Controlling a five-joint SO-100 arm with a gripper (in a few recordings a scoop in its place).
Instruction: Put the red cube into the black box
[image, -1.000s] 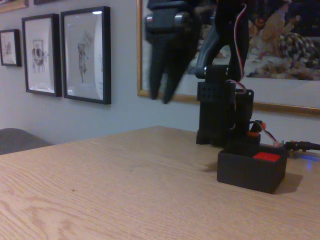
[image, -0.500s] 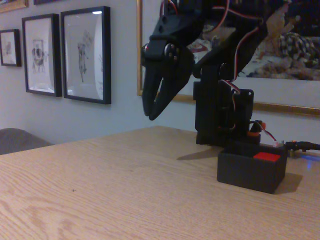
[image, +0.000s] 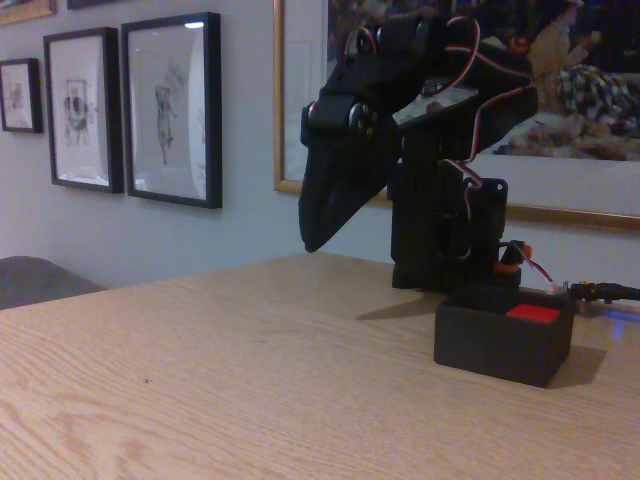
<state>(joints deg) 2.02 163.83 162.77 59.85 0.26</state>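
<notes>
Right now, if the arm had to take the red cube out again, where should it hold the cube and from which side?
From above. The red cube sits inside the black box with only its top showing over the rim, so the walls block any sideways approach. Probably grip two opposite upper side faces, fingers lowered vertically.

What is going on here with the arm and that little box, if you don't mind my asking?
The red cube already sits inside the black box on the wooden table. The arm's pincer hangs in the air to the left of the box, above the table, its fingers together and holding nothing. Nothing is being handled at this moment.
</notes>
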